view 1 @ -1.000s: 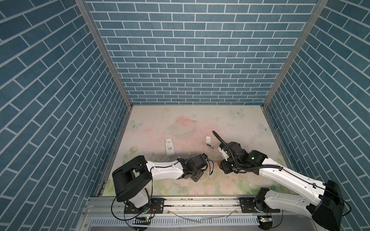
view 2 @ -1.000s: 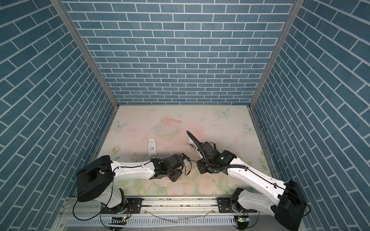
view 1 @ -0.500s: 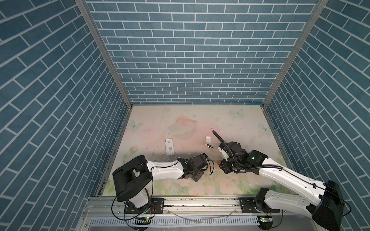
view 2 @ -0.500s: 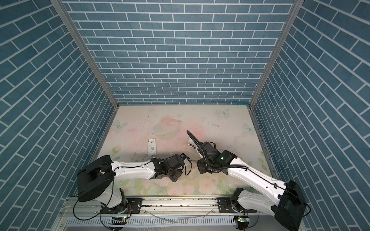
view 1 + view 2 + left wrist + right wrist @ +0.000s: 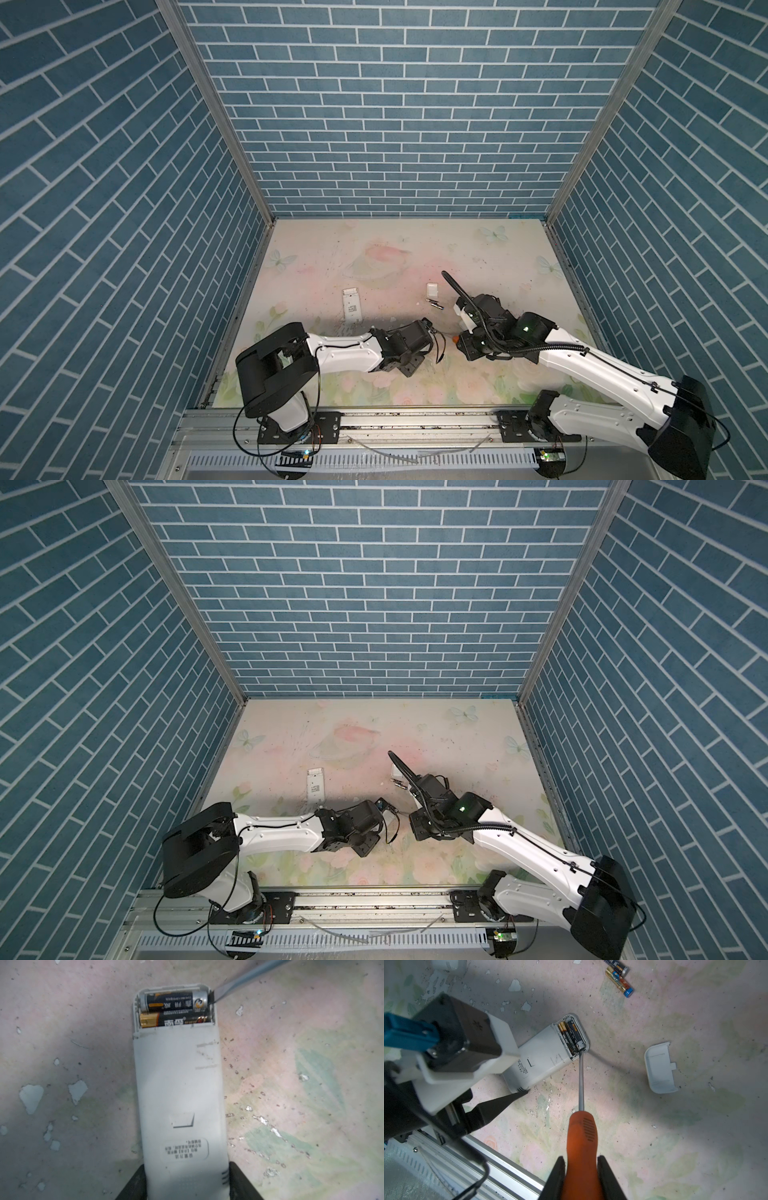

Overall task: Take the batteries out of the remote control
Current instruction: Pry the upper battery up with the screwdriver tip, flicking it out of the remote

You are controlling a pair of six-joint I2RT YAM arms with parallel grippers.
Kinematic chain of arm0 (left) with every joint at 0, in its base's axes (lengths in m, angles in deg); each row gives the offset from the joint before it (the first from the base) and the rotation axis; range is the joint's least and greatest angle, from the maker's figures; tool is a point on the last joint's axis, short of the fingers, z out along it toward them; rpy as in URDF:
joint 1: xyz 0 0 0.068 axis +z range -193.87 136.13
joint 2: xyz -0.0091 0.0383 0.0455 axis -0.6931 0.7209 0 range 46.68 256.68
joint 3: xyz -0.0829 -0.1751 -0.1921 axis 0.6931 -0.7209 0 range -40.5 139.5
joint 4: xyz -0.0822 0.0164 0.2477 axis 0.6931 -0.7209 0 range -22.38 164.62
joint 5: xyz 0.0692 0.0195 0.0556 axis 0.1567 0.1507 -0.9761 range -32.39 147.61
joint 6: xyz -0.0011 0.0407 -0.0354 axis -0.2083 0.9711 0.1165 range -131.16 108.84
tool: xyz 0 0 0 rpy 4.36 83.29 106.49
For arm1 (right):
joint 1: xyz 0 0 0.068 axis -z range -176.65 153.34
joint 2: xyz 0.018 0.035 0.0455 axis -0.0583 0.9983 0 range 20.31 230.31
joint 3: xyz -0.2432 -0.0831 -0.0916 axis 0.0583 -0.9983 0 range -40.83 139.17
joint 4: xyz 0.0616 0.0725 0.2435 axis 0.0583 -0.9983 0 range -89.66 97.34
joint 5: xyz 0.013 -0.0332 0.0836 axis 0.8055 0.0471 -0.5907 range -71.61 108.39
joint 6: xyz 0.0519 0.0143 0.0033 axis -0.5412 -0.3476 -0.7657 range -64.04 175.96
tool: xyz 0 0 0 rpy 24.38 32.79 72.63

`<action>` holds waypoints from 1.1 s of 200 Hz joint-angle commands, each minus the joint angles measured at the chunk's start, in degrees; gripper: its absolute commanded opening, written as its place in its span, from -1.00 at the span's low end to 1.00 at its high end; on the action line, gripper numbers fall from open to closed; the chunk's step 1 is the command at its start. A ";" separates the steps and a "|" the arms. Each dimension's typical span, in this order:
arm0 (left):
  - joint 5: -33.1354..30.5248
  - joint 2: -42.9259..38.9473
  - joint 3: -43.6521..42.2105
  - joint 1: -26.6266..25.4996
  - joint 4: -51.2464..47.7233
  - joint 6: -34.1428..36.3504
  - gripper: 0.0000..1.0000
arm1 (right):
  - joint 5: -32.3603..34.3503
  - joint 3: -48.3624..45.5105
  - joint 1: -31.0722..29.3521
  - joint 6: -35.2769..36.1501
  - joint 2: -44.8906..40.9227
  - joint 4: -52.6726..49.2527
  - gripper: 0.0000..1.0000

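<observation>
Left wrist view: the left gripper [image 5: 186, 1184] clamps the remote control [image 5: 178, 1088]; two batteries [image 5: 174, 1001] sit in its open compartment, the screwdriver [image 5: 245, 979] tip against one's end. Right wrist view: the right gripper [image 5: 581, 1169] squeezes the orange handle; two loose batteries [image 5: 618, 978] lie apart. In a top view they seem beside a white cover [image 5: 432, 289].
</observation>
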 commanded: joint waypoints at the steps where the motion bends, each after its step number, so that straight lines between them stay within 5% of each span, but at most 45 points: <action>1: 8.89 6.08 -2.65 -2.96 -0.34 5.48 -0.90 | -2.44 4.84 -0.34 3.79 -1.65 11.00 -1.00; 220: 7.77 5.87 -2.87 -3.19 -1.75 5.30 -0.93 | 4.43 9.74 -0.12 7.79 0.27 5.48 -1.00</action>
